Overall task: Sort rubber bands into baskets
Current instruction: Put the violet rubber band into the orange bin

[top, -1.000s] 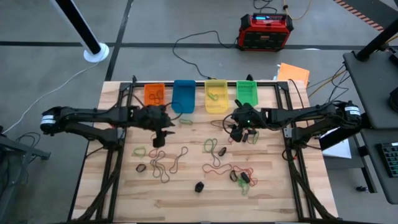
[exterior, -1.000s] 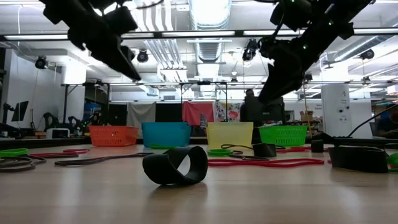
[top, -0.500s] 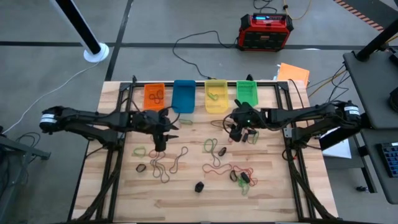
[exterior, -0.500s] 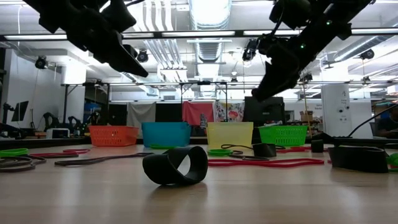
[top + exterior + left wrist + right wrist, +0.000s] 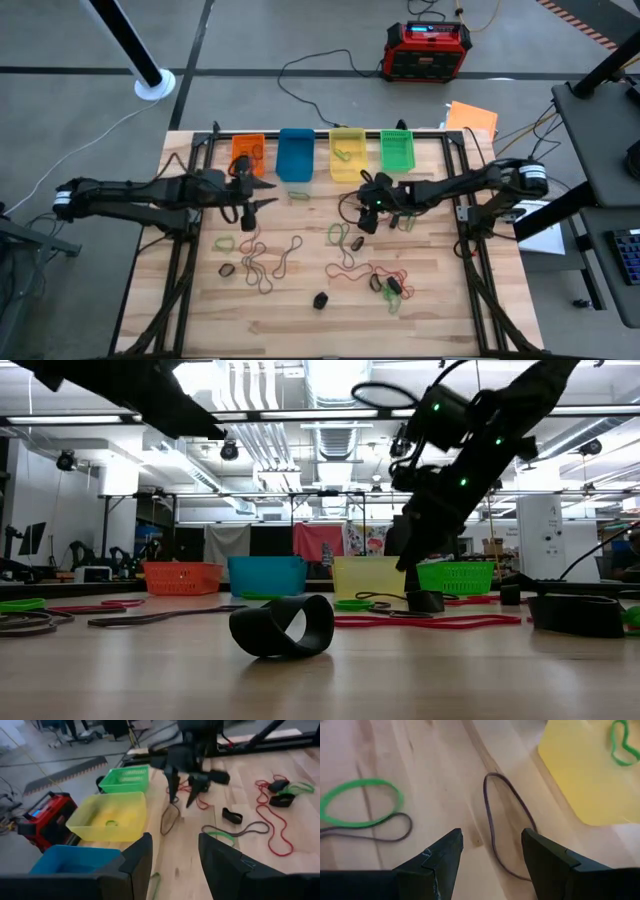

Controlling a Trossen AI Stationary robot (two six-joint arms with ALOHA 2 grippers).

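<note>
The four baskets stand in a row at the far edge: orange point(image 5: 248, 152), blue point(image 5: 295, 155), yellow point(image 5: 347, 156) and green point(image 5: 396, 150). Several rubber bands lie loose on the table's middle, among them red ones point(image 5: 352, 270) and a green one point(image 5: 224, 242). My right gripper point(image 5: 363, 214) is open and empty, low over a dark brown band point(image 5: 510, 825) that lies flat in front of the yellow basket point(image 5: 580, 775). My left gripper point(image 5: 262, 194) is open and empty, raised in front of the orange basket, pointing toward the right gripper point(image 5: 184, 790).
A thick black band point(image 5: 282, 626) stands curled near the front edge. A green band point(image 5: 360, 802) and a dark one point(image 5: 370, 834) lie beside the right gripper. A red-black box point(image 5: 427, 50) sits on the floor beyond the table. Black frame rails point(image 5: 185, 260) run along both sides.
My left gripper has risen from over the bands and turned from pointing down to pointing toward the table's right. My right gripper has gone toward the table's left and down, to the dark brown band by the yellow basket. Both have stayed open.
</note>
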